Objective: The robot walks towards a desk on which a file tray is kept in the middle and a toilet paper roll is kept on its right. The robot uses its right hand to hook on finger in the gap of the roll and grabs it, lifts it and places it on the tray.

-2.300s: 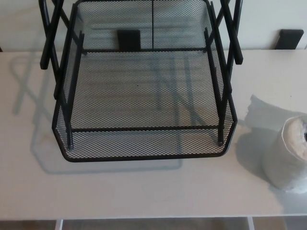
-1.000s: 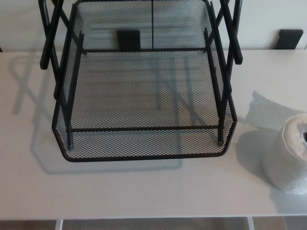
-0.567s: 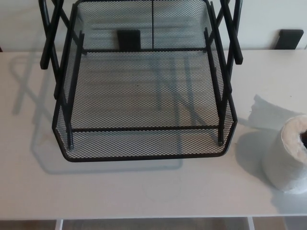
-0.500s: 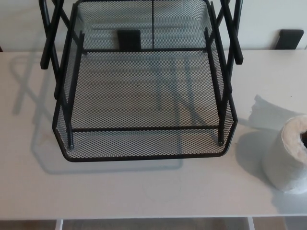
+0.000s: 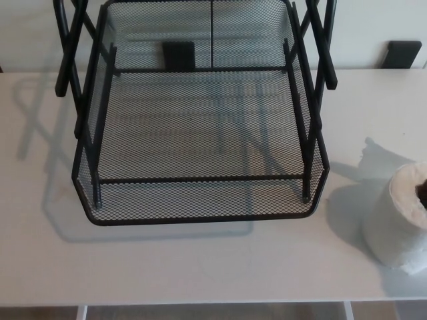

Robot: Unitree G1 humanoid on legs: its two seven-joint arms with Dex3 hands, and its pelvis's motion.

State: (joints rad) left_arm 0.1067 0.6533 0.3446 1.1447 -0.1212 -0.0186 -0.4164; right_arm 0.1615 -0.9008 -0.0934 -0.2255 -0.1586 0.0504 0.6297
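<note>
A black wire-mesh file tray [image 5: 200,207] stands in the middle of the white desk [image 5: 200,267], and its mesh floor holds nothing. The white toilet paper roll [image 5: 397,220] stands on end to the right of the tray, cut off by the picture's right edge and leaning a little. A dark shape [image 5: 421,192] sits at the roll's centre hole, right at the picture's edge. It looks like a small part of my right hand, with the rest out of the picture. My left hand does not show.
The tray's crossed black side bars [image 5: 319,40] rise at both of its sides. Two black brackets [image 5: 179,52] sit on the wall behind the desk. The desk's front edge [image 5: 213,303] runs along the bottom of the picture.
The roll has shifted slightly to the left and tilted. The grey shadow on the desk behind it has changed shape and drawn in to the right. The tray has not moved.
</note>
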